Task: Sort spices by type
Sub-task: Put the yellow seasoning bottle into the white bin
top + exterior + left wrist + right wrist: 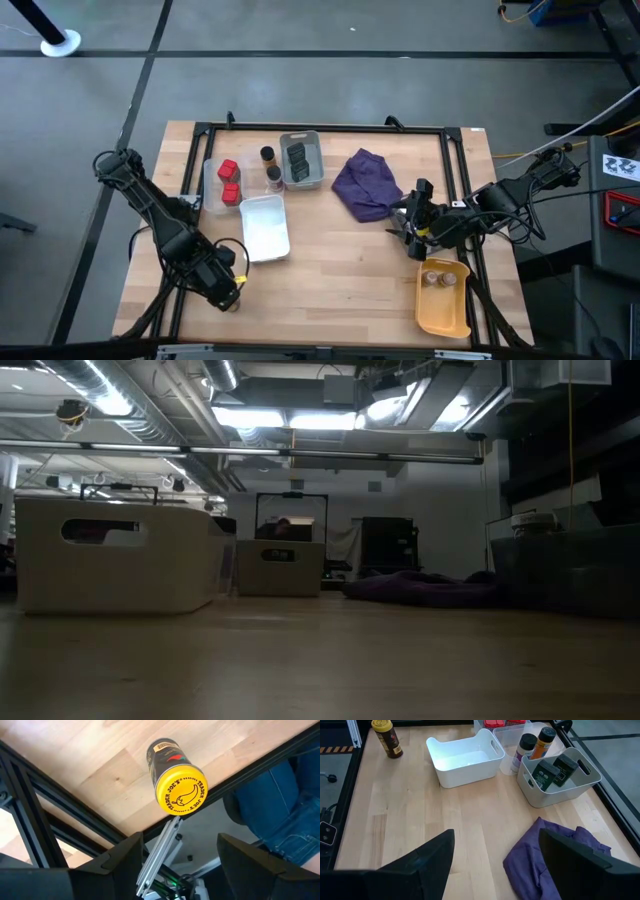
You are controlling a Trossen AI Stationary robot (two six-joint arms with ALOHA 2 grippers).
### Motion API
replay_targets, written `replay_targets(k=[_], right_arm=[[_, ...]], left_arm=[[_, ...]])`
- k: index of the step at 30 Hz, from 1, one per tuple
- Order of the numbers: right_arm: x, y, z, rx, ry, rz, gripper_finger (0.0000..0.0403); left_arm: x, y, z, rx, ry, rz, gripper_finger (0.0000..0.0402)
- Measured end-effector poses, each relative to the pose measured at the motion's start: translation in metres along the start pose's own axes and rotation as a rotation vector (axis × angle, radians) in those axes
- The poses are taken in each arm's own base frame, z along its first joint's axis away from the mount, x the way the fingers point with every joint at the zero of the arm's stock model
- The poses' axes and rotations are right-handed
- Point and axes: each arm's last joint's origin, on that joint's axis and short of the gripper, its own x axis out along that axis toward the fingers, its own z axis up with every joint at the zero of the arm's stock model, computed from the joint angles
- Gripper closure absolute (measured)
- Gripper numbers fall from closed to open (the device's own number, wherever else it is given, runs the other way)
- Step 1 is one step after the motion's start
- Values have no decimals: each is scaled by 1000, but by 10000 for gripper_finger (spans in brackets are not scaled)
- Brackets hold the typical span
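A dark spice jar with a yellow lid stands on its base on the wood at the table's near left. My left gripper hovers just above it, open, its fingers short of the jar and touching nothing. Red tins sit in a clear tray. Dark tins lie in the grey tray. A white-labelled jar and an orange one stand between those trays. Two jars sit in the yellow tray. My right gripper waits open beside the purple cloth.
A white tray with nothing in it stands left of centre. Black frame rails run along the table's edges close to the yellow-lidded jar. Bare wood lies between the white and yellow trays.
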Motion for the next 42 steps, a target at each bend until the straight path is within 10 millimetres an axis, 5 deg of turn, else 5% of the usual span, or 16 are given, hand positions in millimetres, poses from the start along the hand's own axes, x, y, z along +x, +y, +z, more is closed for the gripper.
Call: replay_targets(k=[6,10,14,23,30,42], right_arm=[[-2,-2,-3,-16,20,-7,116],[-23,-13,-13,-39,10,-63,116],[-32,-23,-37,-5,-39,-95,116],[3,-39,-102,146,-248,54,116],[26,-57,-123,146,-350,229,116],[3,-91,-151,156,-373,180,116]], left_arm=[[0,0,0,14,-2,0,162],[0,0,0,15,-14,-2,162],[0,0,1,39,-39,-7,162],[0,0,3,89,-111,-14,162],[0,0,4,117,-139,-15,162],[0,0,5,118,-162,-16,162]])
